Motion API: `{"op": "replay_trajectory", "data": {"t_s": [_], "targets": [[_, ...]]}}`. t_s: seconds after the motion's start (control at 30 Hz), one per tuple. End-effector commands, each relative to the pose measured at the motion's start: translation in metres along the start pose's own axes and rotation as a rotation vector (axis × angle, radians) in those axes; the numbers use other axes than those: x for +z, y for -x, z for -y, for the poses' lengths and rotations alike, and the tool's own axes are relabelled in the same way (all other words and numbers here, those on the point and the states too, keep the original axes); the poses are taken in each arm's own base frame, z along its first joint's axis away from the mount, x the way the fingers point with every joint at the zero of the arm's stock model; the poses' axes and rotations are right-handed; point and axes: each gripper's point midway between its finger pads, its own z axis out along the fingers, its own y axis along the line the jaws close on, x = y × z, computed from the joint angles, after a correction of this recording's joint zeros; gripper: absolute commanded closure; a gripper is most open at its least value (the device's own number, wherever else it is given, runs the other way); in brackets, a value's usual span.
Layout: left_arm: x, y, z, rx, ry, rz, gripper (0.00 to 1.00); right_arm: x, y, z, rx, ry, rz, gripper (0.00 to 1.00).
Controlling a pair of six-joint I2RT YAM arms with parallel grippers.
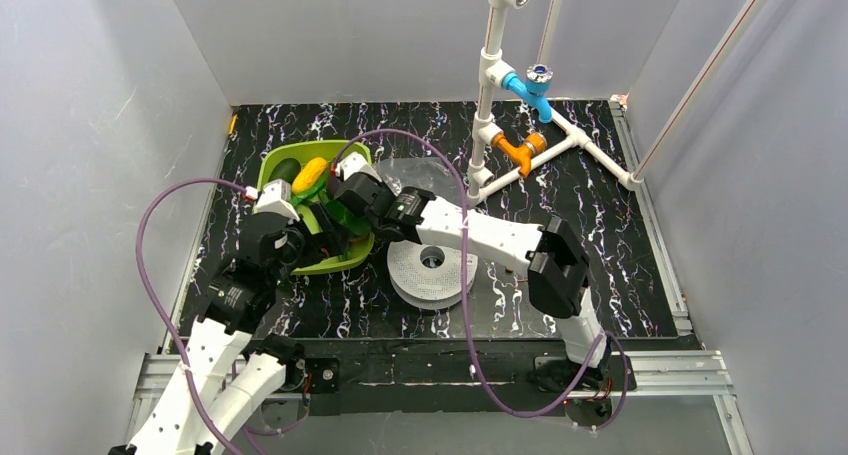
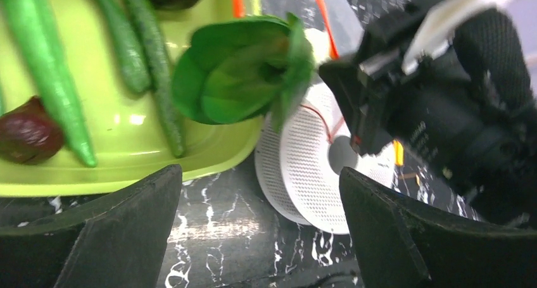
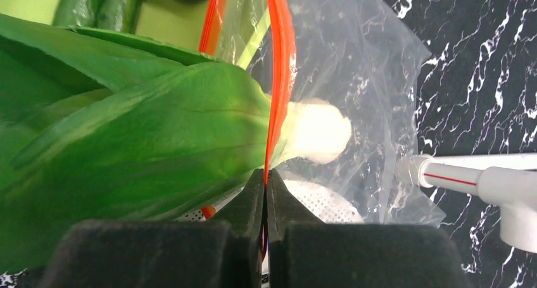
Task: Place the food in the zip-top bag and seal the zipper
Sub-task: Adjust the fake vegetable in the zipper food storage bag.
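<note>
My right gripper (image 3: 266,174) is shut on the orange-red zipper (image 3: 273,104) of the clear zip-top bag (image 3: 361,79) and holds its mouth up beside the green tray (image 1: 345,262). A white-and-green leafy stalk (image 3: 158,136) lies in the bag's mouth, its white end (image 3: 316,131) inside the plastic and its leaves outside. My left gripper (image 2: 259,174) is open and empty, high over the table just short of the stalk (image 2: 244,73). Long green peppers (image 2: 50,92), a dark purple eggplant (image 2: 25,133) and a yellow piece (image 1: 310,175) lie in the tray.
A white perforated disc (image 1: 432,272) lies right of the tray, partly under the bag. A white pipe frame (image 1: 490,105) with blue and orange fittings (image 1: 520,151) stands at the back right. Grey walls enclose the table on three sides.
</note>
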Motion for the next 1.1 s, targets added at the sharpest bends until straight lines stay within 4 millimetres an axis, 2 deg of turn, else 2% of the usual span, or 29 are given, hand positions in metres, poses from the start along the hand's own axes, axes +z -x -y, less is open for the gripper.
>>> {"op": "replay_trajectory", "data": {"t_s": [0.0, 0.1, 0.27, 0.4, 0.47, 0.6, 0.7, 0.8, 0.9, 1.07], "targets": [[-0.009, 0.003, 0.036, 0.079, -0.228, 0.02, 0.08, -0.041, 0.063, 0.024, 0.082, 0.055, 0.196, 0.99], [-0.013, 0.012, 0.039, 0.094, -0.225, 0.038, 0.13, -0.05, 0.071, 0.028, 0.132, 0.139, 0.228, 0.99], [-0.03, 0.037, 0.043, 0.103, -0.205, 0.102, 0.12, -0.069, 0.096, 0.04, 0.256, 0.363, 0.32, 0.99], [-0.038, 0.052, 0.051, 0.08, -0.188, 0.089, 0.11, -0.065, 0.1, 0.058, 0.364, 0.471, 0.296, 0.99], [-0.04, 0.055, 0.054, 0.058, -0.167, 0.057, 0.09, -0.064, 0.097, 0.055, 0.381, 0.526, 0.281, 0.99], [-0.034, 0.052, 0.05, 0.023, -0.108, -0.008, 0.04, -0.065, 0.094, 0.054, 0.425, 0.607, 0.28, 0.99], [-0.02, 0.044, 0.042, -0.018, -0.045, -0.045, 0.04, -0.065, 0.092, 0.053, 0.445, 0.637, 0.268, 0.99], [-0.009, 0.033, 0.034, -0.11, 0.028, -0.104, 0.04, -0.064, 0.092, 0.056, 0.454, 0.638, 0.263, 0.99], [0.002, 0.015, 0.016, -0.276, 0.175, -0.154, 0.02, -0.065, 0.092, 0.056, 0.456, 0.643, 0.265, 0.99], [0.032, 0.001, 0.025, -0.39, 0.151, -0.213, 0.02, -0.066, 0.091, 0.054, 0.457, 0.655, 0.263, 0.99]]}}
